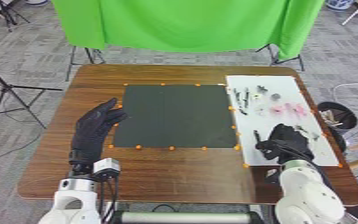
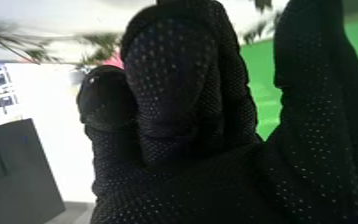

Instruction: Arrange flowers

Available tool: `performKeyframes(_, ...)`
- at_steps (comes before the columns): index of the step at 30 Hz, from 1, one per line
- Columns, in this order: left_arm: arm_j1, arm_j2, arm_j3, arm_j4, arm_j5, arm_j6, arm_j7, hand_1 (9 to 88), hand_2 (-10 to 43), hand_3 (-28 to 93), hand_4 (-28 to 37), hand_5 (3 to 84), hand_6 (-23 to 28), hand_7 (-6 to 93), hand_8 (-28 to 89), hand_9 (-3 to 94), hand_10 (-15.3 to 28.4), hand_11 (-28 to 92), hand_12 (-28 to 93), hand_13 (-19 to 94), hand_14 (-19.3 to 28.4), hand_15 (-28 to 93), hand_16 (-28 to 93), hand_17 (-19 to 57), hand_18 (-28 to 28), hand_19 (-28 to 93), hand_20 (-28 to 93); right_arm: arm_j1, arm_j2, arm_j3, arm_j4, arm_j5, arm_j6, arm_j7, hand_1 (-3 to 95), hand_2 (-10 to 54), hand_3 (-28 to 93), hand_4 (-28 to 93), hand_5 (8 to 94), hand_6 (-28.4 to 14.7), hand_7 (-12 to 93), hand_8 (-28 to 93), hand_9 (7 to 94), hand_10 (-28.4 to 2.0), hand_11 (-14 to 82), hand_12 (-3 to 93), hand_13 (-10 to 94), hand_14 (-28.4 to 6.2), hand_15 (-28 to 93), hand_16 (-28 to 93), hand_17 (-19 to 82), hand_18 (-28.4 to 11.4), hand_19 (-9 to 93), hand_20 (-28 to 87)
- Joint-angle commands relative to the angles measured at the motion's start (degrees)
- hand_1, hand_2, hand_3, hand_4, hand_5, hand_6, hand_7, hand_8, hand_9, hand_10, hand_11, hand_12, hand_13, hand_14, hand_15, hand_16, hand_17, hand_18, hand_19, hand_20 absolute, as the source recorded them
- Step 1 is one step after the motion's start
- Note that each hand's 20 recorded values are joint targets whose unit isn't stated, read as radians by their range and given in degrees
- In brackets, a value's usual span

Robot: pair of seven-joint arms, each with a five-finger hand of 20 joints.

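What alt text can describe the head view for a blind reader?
A robot's right hand is over a white board with pink flowers, on a brown table. Its left hand is at the left edge of a dark mat.

Black fingers [image 2: 171,70] near leafy sprigs [image 2: 103,42]

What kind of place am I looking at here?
Probably a lab or studio for testing robots: a bright green fabric backdrop hangs behind the brown wooden table, a black tripod stand is set up beside it, and white robot arms reach over it.
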Motion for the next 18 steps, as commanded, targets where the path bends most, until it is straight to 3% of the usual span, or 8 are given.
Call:
performKeyframes(1,0.48,0.09,0.35,0.13,0.35,-1.18,-1.06,27.5,-4.0,70,-22.2,50.7,2.3,15.1,-7,50.8,14.5,21,13,42,18.4,28,-1,11.2,10.8,7,20,0.45,-1.02,-1.3,-0.24,1.67,-2.28,2.08,36.2,-9.5,65,-18,74.1,-3.9,16,-8,89.6,-13.4,21.6,20.1,94,-1.7,49,25,65,-10.5,93,31)
performKeyframes(12,0.62,-0.32,0.15,0.06,0.36,-1.48,-1.7,27.5,-4.1,70,-22.2,50.7,2.4,14.9,-7,50.6,14.4,21,13,42,18.4,27,-1,11.0,10.9,6,20,-0.48,-2.95,-3.14,0.1,6.16,-4.71,4.03,42.2,-9.5,66,-18,75.2,-4.3,16,-8,93.0,-12.5,24.3,20.1,94,-0.9,54,19,69,-8.2,92,27)
performKeyframes(18,0.81,-0.56,-0.15,0.0,0.21,-1.79,-2.03,27.5,-4.0,70,-22.0,50.6,2.4,14.8,-7,50.6,14.4,21,13,41,18.5,28,-1,10.9,10.9,6,20,-1.51,-3.58,-3.15,0.7,10.52,-4.45,5.22,50.7,-9.5,60,-15,75.6,-5.4,14,8,93.7,-12.0,25.1,20.1,94,-0.6,55,16,72,-6.4,90,24)
